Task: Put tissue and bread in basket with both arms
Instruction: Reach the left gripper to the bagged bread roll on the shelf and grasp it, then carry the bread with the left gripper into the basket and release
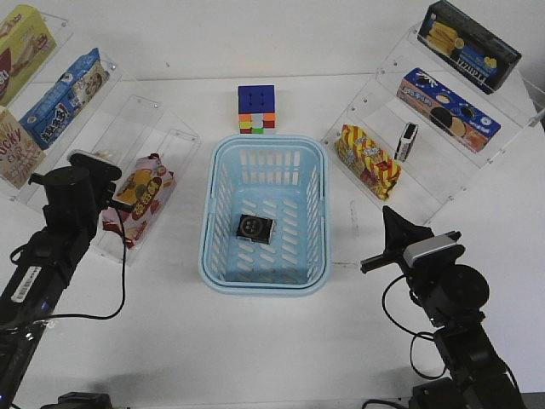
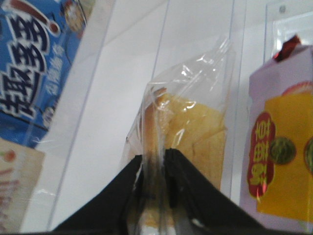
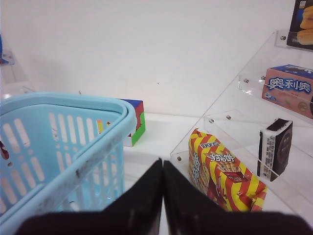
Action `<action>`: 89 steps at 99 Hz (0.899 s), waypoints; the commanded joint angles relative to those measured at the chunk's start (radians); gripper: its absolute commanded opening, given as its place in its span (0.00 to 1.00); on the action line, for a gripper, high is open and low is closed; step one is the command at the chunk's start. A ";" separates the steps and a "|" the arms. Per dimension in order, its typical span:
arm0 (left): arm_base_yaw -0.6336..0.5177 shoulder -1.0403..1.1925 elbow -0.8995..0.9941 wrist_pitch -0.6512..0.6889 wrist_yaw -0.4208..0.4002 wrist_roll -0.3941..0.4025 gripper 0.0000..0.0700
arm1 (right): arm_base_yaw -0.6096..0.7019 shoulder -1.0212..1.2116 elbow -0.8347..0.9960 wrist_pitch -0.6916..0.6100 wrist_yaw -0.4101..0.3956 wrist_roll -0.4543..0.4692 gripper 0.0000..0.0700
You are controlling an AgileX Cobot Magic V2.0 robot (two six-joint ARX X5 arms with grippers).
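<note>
Tissue (image 1: 255, 228) lies flat on the slotted floor of the light-blue basket (image 1: 263, 281) at the middle of the white table (image 1: 255, 349). Left tool (image 2: 155, 161) is clamped on the bread (image 2: 195, 127) in its clear wrapper, at the left shelf beside a pink snack bag (image 2: 279, 147). Right tool (image 3: 162, 171) is pressed closed and holds nothing, just right of the basket.

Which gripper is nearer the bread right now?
Left. The left gripper is closed on the bread, pinching its clear wrapper at the left shelf. The right gripper is shut and empty, on the far side of the basket from it.
</note>
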 commanded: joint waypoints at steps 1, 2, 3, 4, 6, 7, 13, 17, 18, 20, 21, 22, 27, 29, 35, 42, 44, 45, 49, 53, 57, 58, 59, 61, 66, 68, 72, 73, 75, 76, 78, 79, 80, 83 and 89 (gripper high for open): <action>-0.026 -0.039 0.089 0.008 0.031 -0.042 0.00 | 0.002 0.003 0.011 0.010 0.000 0.011 0.00; -0.031 -0.042 0.099 0.002 0.041 -0.051 0.00 | 0.002 0.003 0.011 0.010 0.000 0.011 0.00; -0.034 -0.047 0.109 -0.006 0.053 -0.060 0.00 | 0.002 0.003 0.011 0.010 0.000 0.011 0.00; -0.038 -0.050 0.120 -0.013 0.065 -0.070 0.00 | 0.002 0.003 0.011 0.010 0.000 0.011 0.00; -0.046 -0.057 0.142 -0.028 0.094 -0.091 0.00 | 0.002 0.003 0.011 0.010 0.000 0.011 0.00; -0.050 -0.061 0.152 -0.035 0.109 -0.101 0.00 | 0.002 0.003 0.011 0.010 0.000 0.011 0.00; -0.073 -0.080 0.211 -0.074 0.225 -0.183 0.00 | 0.002 0.003 0.011 0.010 0.000 0.011 0.00; -0.088 -0.091 0.240 -0.085 0.324 -0.247 0.00 | 0.002 0.003 0.011 0.010 0.000 0.011 0.00; -0.091 -0.093 0.245 -0.088 0.352 -0.264 0.00 | 0.002 0.003 0.011 0.010 0.000 0.011 0.00; -0.098 -0.098 0.256 -0.089 0.412 -0.296 0.00 | 0.002 0.003 0.011 0.010 0.000 0.011 0.00; -0.101 -0.098 0.260 -0.089 0.443 -0.312 0.00 | 0.002 0.003 0.011 0.010 0.001 0.011 0.00; -0.105 -0.100 0.264 -0.089 0.474 -0.328 0.00 | 0.002 0.003 0.011 0.010 0.000 0.011 0.00; -0.123 -0.103 0.274 -0.085 0.618 -0.401 0.00 | 0.002 0.003 0.011 0.010 0.001 0.011 0.00; -0.132 -0.103 0.274 -0.080 0.668 -0.430 0.00 | 0.002 0.003 0.011 0.010 0.001 0.011 0.00; -0.165 -0.092 0.273 -0.089 0.773 -0.494 0.00 | 0.002 0.003 0.011 0.010 0.001 0.011 0.00; -0.219 -0.066 0.273 -0.130 0.822 -0.514 0.00 | 0.002 0.003 0.011 0.010 0.001 0.011 0.00; -0.238 -0.056 0.273 -0.145 0.823 -0.513 0.00 | 0.002 0.003 0.011 0.010 0.000 0.011 0.00; -0.247 -0.051 0.273 -0.153 0.823 -0.512 0.00 | 0.002 0.003 0.011 0.010 0.000 0.011 0.00; -0.284 -0.028 0.273 -0.183 0.822 -0.507 0.01 | 0.002 0.003 0.011 0.010 0.001 0.011 0.00; -0.317 -0.004 0.273 -0.209 0.822 -0.497 0.07 | 0.002 0.003 0.011 0.010 0.001 0.011 0.00; -0.345 0.021 0.273 -0.225 0.822 -0.495 0.22 | 0.002 0.003 0.011 0.010 0.000 0.011 0.00; -0.351 0.027 0.273 -0.227 0.822 -0.495 0.27 | 0.002 0.003 0.011 0.010 0.001 0.011 0.00; -0.357 0.033 0.273 -0.229 0.822 -0.496 0.32 | 0.002 0.003 0.011 0.010 0.001 0.011 0.00; -0.367 0.044 0.273 -0.229 0.822 -0.496 0.43 | 0.002 0.003 0.011 0.010 0.000 0.011 0.00; -0.384 0.066 0.273 -0.226 0.822 -0.497 0.67 | 0.002 0.003 0.011 0.010 0.000 0.011 0.00; -0.388 0.072 0.273 -0.225 0.822 -0.497 0.73 | 0.002 0.003 0.011 0.010 0.000 0.011 0.00; -0.391 0.081 0.273 -0.219 0.822 -0.497 0.75 | 0.002 0.003 0.011 0.010 0.000 0.011 0.00; -0.391 0.081 0.273 -0.218 0.821 -0.497 0.75 | 0.002 0.003 0.011 0.010 0.000 0.011 0.00; -0.391 0.082 0.273 -0.216 0.819 -0.497 0.75 | 0.002 0.003 0.011 0.010 0.001 0.010 0.00; -0.391 0.081 0.273 -0.215 0.817 -0.497 0.75 | 0.002 0.003 0.011 0.010 0.001 0.010 0.00; -0.391 0.081 0.274 -0.214 0.813 -0.497 0.75 | 0.002 0.003 0.011 0.009 0.001 0.010 0.00; -0.391 0.080 0.274 -0.212 0.810 -0.497 0.75 | 0.002 0.003 0.011 0.009 0.001 0.010 0.00; -0.391 0.080 0.274 -0.212 0.807 -0.497 0.75 | 0.002 0.003 0.011 0.010 0.001 0.010 0.00; -0.388 0.074 0.277 -0.214 0.790 -0.497 0.73 | 0.002 0.003 0.011 0.010 0.003 0.010 0.00; -0.375 0.056 0.290 -0.231 0.737 -0.496 0.61 | 0.001 0.003 0.011 0.010 0.015 0.010 0.00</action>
